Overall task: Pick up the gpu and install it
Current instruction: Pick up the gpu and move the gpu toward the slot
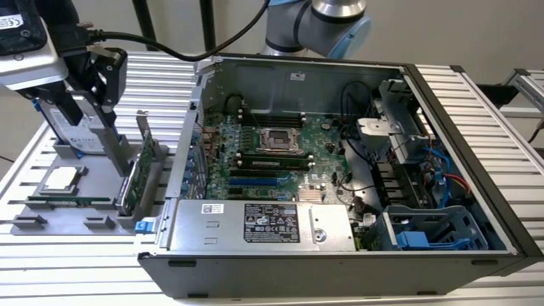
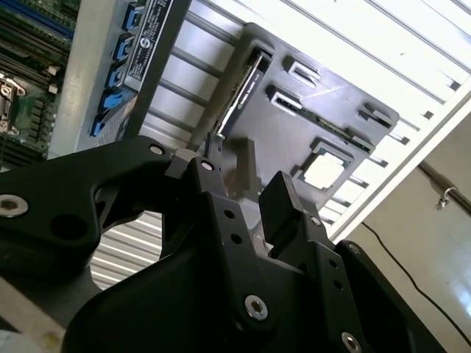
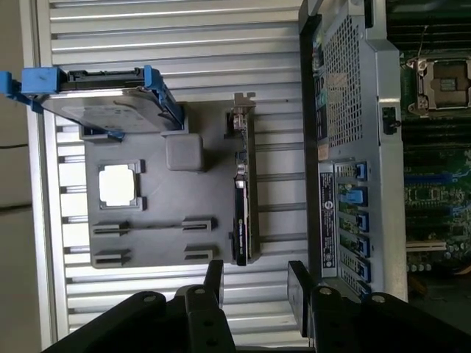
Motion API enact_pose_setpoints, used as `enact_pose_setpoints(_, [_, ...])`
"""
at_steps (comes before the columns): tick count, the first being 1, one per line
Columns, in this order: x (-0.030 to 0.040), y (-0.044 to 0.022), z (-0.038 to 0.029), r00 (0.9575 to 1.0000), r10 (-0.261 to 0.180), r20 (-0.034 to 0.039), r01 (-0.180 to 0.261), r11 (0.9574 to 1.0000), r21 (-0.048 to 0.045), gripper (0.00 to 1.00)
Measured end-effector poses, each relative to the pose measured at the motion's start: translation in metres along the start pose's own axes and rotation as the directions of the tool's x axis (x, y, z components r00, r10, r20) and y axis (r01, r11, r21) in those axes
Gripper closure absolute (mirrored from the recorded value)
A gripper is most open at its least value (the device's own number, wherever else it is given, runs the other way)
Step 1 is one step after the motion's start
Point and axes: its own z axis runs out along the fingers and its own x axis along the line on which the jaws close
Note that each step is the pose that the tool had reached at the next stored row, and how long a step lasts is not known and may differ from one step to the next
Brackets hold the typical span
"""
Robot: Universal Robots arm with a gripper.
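The pincer [image 3: 256, 276] is spread wide and holds nothing. In the first wrist view its two black fingers [image 3: 214, 278] stand apart with bare table [image 3: 162, 44] slats between them. In the exterior view the pincer [image 1: 92, 86] hangs over a grey tray [image 1: 85, 191] on the exterior view's left, outside the open computer case [image 1: 340, 268].

The gpu [image 3: 241, 191] is still in that tray and not yet installed. It stands on its long edge in a slot along the side of the tray nearest the case, with its silver end bracket at the hard drive's end of the tray. The exterior view shows the gpu [image 1: 136, 175] upright between the tray's grey post [image 1: 114, 143] and the case wall. In the second wrist view the gpu [image 2: 239, 95] appears edge-on beyond the fingertips [image 2: 283, 198]. The pincer seems clear of the card, though the gap is hard to judge from these angles.

The tray [image 3: 158, 191] also holds:
- a silver hard drive [image 3: 103, 107] in a blue frame, standing at one end
- a square processor chip [image 3: 118, 184] lying flat in a recess
- a thin green memory stick [image 1: 68, 201] lying between clips

Inside the case, the green motherboard [image 1: 272, 146] lies exposed, and the silver power supply [image 1: 264, 226] sits along the near wall.
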Motion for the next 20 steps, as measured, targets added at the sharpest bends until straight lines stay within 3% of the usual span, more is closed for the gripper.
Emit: enact_pose_setpoints(20, [0.0002, -0.0003, 0.0079, 1.0000, 0.000, 0.0000, 0.000, 1.0000, 0.0001, 0.00])
